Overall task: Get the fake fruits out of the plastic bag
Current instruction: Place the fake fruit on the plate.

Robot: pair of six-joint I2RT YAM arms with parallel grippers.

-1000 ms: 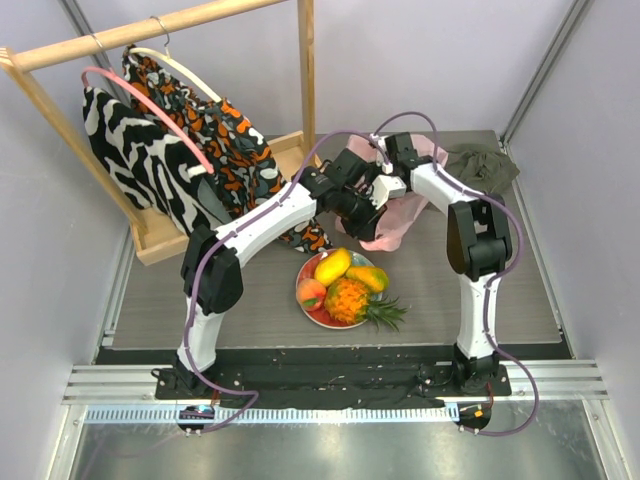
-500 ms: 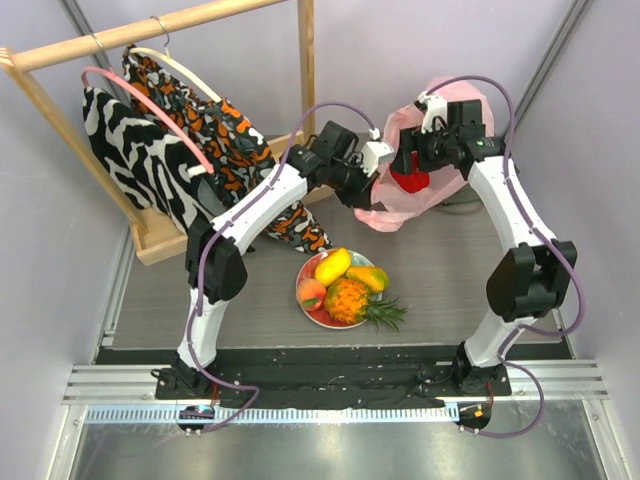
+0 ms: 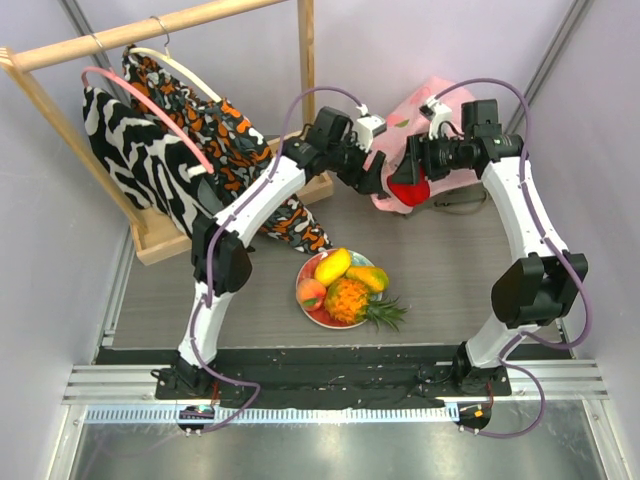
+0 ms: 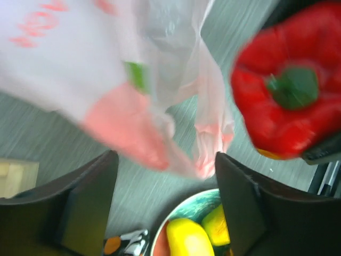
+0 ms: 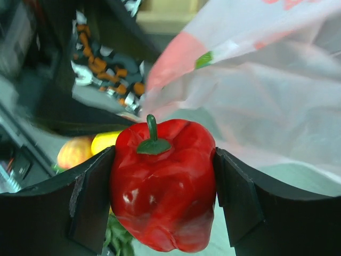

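Observation:
My right gripper [image 3: 412,176] [image 5: 162,156] is shut on a red pepper [image 5: 162,186] [image 3: 408,188] and holds it in the air, stem up, clear of the bag. The pink translucent plastic bag [image 3: 432,112] [image 5: 256,90] [image 4: 101,74] hangs loose just behind and beside the pepper. Close to the pepper's left, my left gripper [image 3: 377,172] [image 4: 166,160] is open with nothing between its jaws, and the bag's lower edge drifts just beyond its tips. The pepper [image 4: 287,106] also shows at the right of the left wrist view. Other fake fruits lie on the plate [image 3: 305,306]: a yellow mango [image 3: 332,266], a peach [image 3: 311,292] and a pineapple [image 3: 352,299].
A wooden clothes rack [image 3: 160,25] with patterned garments [image 3: 200,140] fills the left and back. Its wooden base [image 3: 160,243] lies under my left arm. The plate [image 4: 205,200] sits below my left gripper. A dark cloth [image 3: 455,203] peeks out under my right arm.
My left gripper has opened and let go of the bag. My right arm has swung up and back with the red pepper, and the bag has risen with it.

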